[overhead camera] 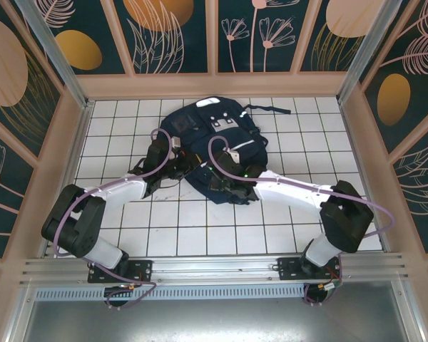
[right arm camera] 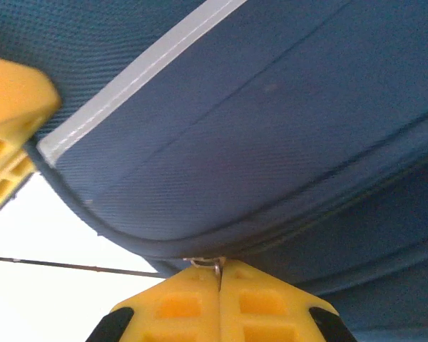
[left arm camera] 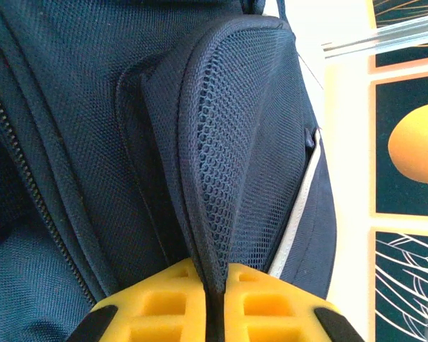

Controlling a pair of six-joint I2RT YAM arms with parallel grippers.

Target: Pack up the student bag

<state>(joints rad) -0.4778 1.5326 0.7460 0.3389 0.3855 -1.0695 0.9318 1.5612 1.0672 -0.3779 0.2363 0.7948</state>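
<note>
Left gripper (left arm camera: 214, 288): clenched, its yellow fingers (left arm camera: 164, 299) pinching the bound rim of a mesh pocket (left arm camera: 250, 142)
Right gripper (right arm camera: 219, 276): clenched, fingertips pressed together on a small metal ring (right arm camera: 217, 266) just under a curved piped seam
Mesh pocket: side of the student bag (overhead camera: 214, 142), its rim pulled up into a ridge running to the left fingertips
White stripe (right arm camera: 143, 71): runs diagonally across the navy fabric above the right gripper
Student bag: lies flat at the middle of the tiled table (overhead camera: 285, 221), white-grey patches towards the far wall; left gripper at its near-left side, right gripper at its near edge
Arms: both reach inward from the near rail, purple cables looping along them
</note>
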